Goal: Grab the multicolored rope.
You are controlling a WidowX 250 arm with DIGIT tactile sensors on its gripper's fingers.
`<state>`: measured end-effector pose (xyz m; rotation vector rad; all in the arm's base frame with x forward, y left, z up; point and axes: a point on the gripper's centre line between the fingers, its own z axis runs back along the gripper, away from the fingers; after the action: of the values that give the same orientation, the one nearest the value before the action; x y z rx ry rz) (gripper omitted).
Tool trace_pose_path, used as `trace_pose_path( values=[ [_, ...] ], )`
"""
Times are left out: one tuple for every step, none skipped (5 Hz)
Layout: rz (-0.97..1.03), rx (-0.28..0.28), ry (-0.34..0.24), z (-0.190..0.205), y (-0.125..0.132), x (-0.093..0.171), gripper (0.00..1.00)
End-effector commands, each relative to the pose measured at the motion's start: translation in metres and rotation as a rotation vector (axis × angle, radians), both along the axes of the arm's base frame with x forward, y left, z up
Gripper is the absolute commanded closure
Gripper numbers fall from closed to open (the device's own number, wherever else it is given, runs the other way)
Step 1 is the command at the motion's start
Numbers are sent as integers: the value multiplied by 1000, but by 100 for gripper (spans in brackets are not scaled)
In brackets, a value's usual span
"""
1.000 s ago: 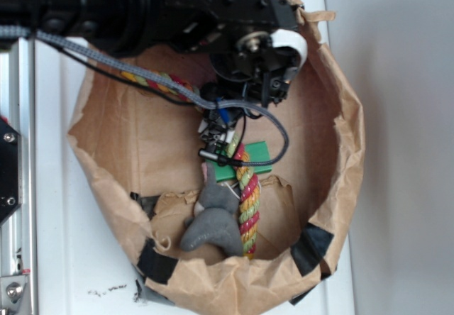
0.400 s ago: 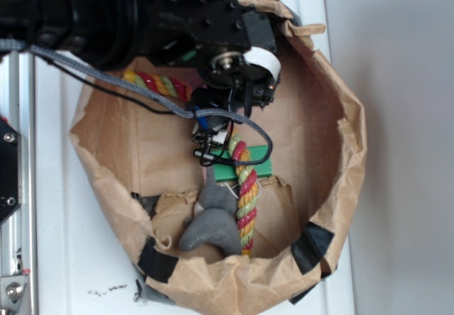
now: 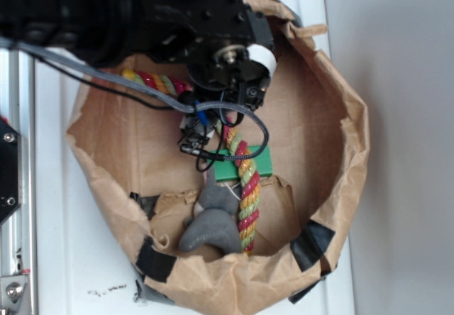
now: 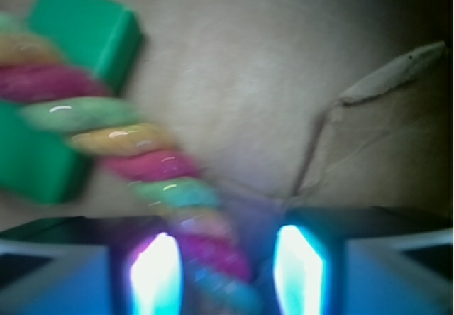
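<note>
The multicolored rope [image 3: 247,191] lay inside the brown paper bag [image 3: 340,102], which had its rim rolled down and black tape [image 3: 309,247] on the lower edge. One rope end sat near the bag's lower wall; from there it ran up across the green block [image 3: 259,164], passed under the arm, and showed again at the upper left [image 3: 152,82] by the bag wall. The grey plush toy [image 3: 211,223] was touching the rope's left side, on a folded paper flap. No readable writing or labels anywhere.

Gripper [image 3: 201,139] was just left of the rope above the block, partly masked by cables [image 3: 142,91]. In the blurred wrist view the rope [image 4: 142,155] ran down between the two fingers [image 4: 159,272], which stood apart on either side of it; contact not discernible. Green block [image 4: 85,38] lay under the rope there as well. The bag sat on a white surface [image 3: 78,272].
</note>
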<state>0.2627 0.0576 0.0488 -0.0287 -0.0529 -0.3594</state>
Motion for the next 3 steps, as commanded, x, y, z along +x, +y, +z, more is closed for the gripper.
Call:
trace_pose_path(
  values=[
    [-1,-41,-40,48,8,6,100],
    [-24,-34,-58,44,11,5,0],
    [-41,-17,-93,35,13,2,0]
  ],
)
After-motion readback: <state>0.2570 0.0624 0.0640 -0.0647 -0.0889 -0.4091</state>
